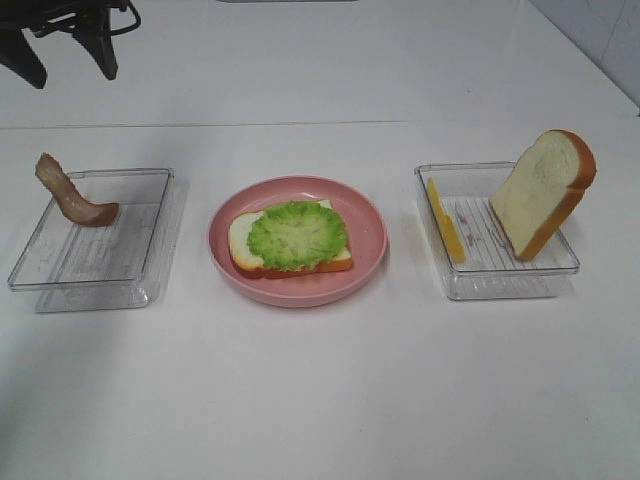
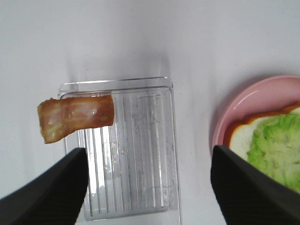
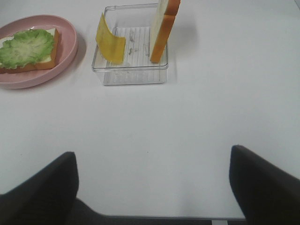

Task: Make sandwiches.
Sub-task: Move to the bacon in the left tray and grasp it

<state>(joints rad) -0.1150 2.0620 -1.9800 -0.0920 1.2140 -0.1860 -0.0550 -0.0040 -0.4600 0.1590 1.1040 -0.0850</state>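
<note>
The bench carries 2 toy bread slices (image 1: 542, 195) (image 1: 241, 240), 1 ruffled green lettuce leaf (image 1: 297, 235), 1 bacon strip (image 1: 75, 197), 1 yellow cheese square (image 1: 447, 222), 1 pink plate (image 1: 371, 232) and 2 clear plastic trays (image 1: 100, 258) (image 1: 495, 272).

no readable text, no labels or numbers, pink plate (image 1: 376, 238) unmarked, bread slice (image 1: 543, 190) unmarked

- We see a plain white bench (image 1: 320, 400) filling nearly every view.
- A faint seam (image 1: 300, 124) crosses its far part.
- Pale tiles (image 1: 612, 40) show beyond its far right edge.
- Soft, even light.
</note>
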